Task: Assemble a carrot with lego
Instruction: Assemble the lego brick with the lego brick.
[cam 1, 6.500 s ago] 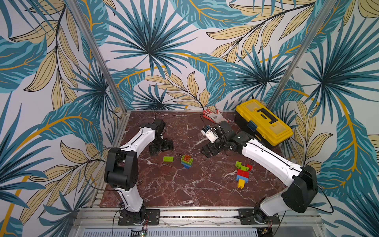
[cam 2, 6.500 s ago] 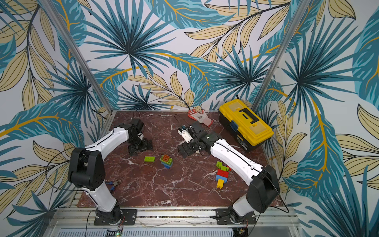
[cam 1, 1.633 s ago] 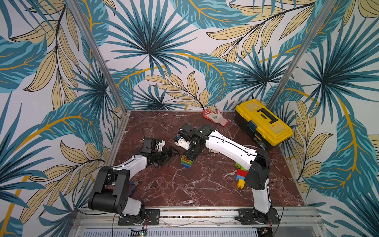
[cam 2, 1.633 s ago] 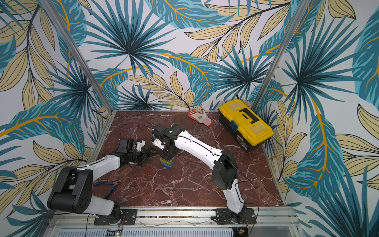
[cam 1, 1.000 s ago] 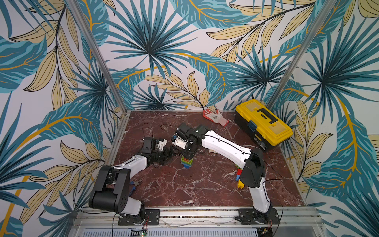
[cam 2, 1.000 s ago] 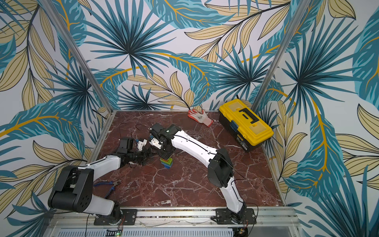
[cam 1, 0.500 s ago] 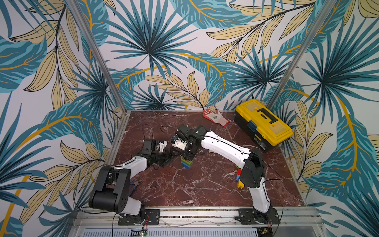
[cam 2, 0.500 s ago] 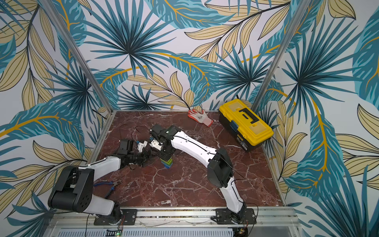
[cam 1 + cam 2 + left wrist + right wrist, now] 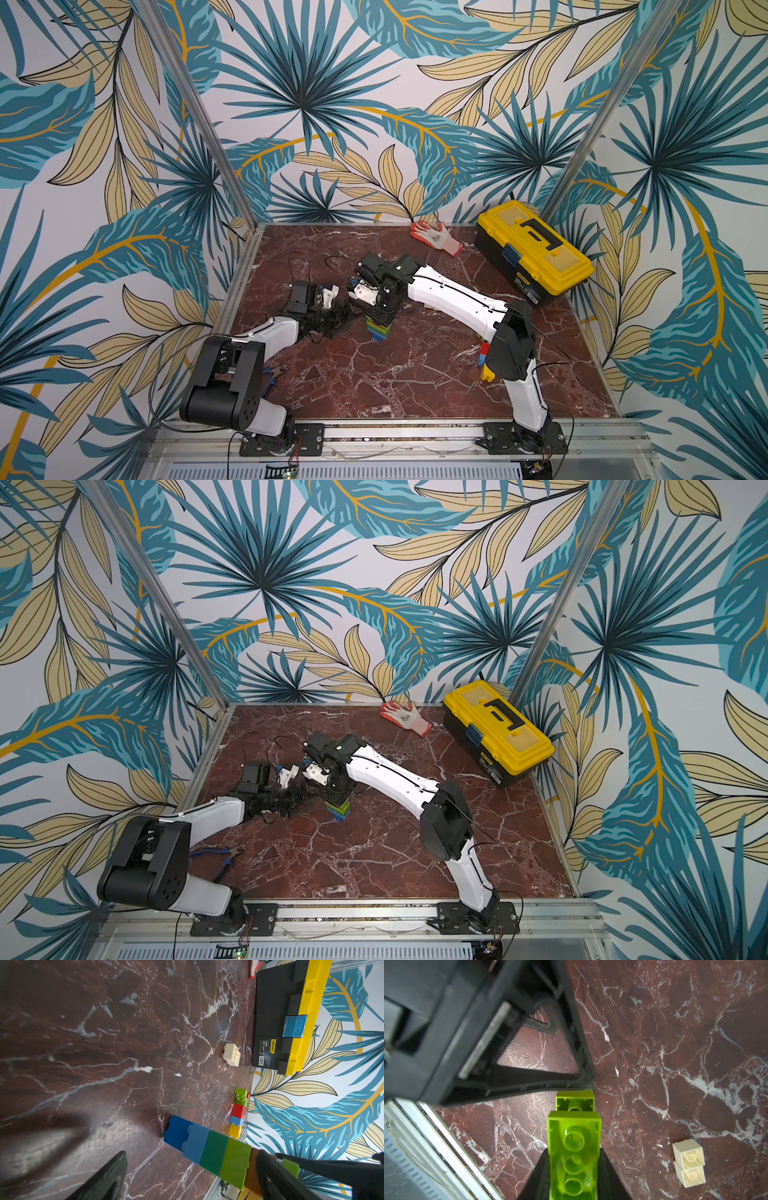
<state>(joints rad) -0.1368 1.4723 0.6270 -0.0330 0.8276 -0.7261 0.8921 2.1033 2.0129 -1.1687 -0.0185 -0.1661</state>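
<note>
Hanging the right pincer (image 9: 379, 316) straight above a small tower of stacked blue and green plastic bricks (image 9: 379, 331) in both top views, presumably to press another layer on. Rests the left pincer (image 9: 343, 318) released just beside it, likely to steady it. Leaves a yellow plastic toolbox (image 9: 536, 249), a red-and-white work glove (image 9: 436, 239) and blue-handled pliers (image 9: 272, 371) well apart on the dark marble worktop (image 9: 395, 386).

Shows, in the left wrist view, the tower (image 9: 207, 1149) upright with a lime-green oblong brick (image 9: 291, 1165) at its top end, cream bricks (image 9: 231, 1054) and a multicoloured brick row (image 9: 239, 1113) beyond.

Confirms, in the right wrist view, the clench on that lime-green oblong brick (image 9: 574, 1155), hollow underside to the lens. Puts a black finger (image 9: 529, 1084) of the left pincer close in front: likeliest obstruction.
</note>
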